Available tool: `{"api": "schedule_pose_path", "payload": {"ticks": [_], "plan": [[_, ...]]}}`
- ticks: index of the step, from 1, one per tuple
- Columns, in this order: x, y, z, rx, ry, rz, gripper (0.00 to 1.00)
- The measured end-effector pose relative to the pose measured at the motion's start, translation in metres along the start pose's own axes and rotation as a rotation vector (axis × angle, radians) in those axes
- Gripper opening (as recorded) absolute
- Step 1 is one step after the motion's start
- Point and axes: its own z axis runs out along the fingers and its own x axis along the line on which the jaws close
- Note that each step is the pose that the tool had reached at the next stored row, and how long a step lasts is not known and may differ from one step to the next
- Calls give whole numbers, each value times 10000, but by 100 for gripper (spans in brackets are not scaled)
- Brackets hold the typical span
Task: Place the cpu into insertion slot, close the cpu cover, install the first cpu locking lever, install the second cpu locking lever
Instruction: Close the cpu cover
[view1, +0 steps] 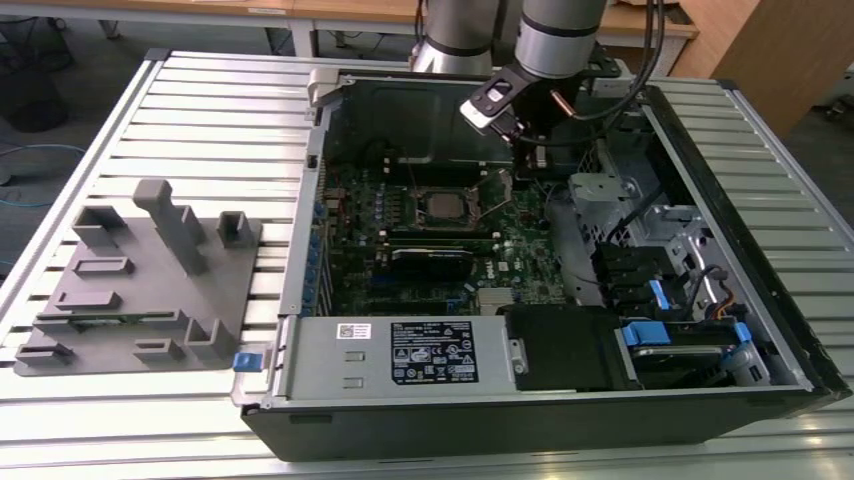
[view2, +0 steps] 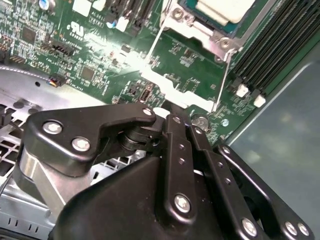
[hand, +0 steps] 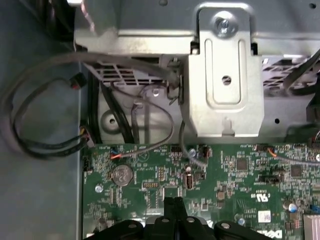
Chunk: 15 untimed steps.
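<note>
Showing the cpu (view2: 223, 7) seated in the slot (view1: 412, 205), with the cover (view2: 200, 31) swung open. Gripper (view2: 172, 115) jaws are seen together beside the open cover, judged a thin metal frame, best taken at its free end.

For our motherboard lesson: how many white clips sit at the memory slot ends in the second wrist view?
4: two white clips on the right, two at the upper left, at the memory slots' ends; more may be hidden.
</note>
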Motion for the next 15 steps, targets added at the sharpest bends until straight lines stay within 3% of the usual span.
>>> {"api": "schedule_pose_path", "payload": {"ticks": [15], "plan": [[125,-328,-21,-14,-112,46,11]]}}
